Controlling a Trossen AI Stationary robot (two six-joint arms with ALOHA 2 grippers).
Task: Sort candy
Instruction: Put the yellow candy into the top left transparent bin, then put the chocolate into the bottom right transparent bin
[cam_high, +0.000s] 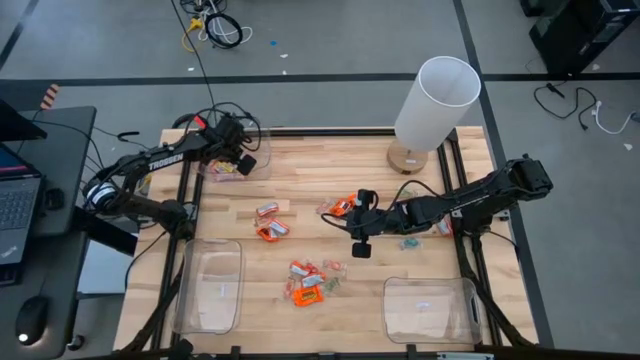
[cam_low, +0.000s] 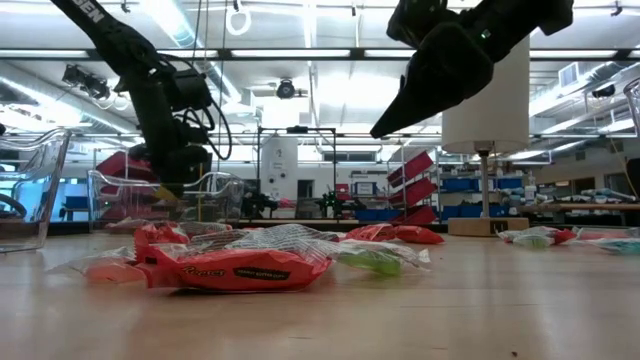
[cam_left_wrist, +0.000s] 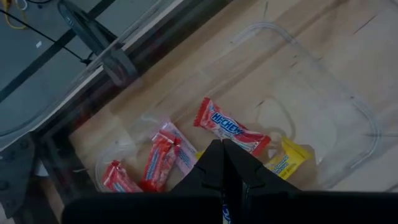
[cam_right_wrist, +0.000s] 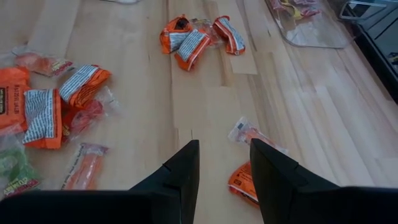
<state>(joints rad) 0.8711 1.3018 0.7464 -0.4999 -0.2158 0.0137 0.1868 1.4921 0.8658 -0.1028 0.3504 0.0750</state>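
From above, the small wrapped candy (cam_high: 307, 282) is seen scattered in clusters over the wooden table (cam_high: 330, 170). The left pincer (cam_high: 238, 158) hangs over a clear plastic rectangular bin (cam_high: 232, 166) at the far left corner; the right pincer (cam_high: 360, 236) hovers mid-table beside orange pieces.

In the low view, crinkly wrappers lie flat, probably light, soft and slippery, so each is best pinched across its middle.

In the left wrist view, the fingers are closed on a small wrapped sweet, above red and yellow sweets (cam_left_wrist: 231, 127).

In the right wrist view, the fingers are spread above an orange sweet (cam_right_wrist: 244, 182).
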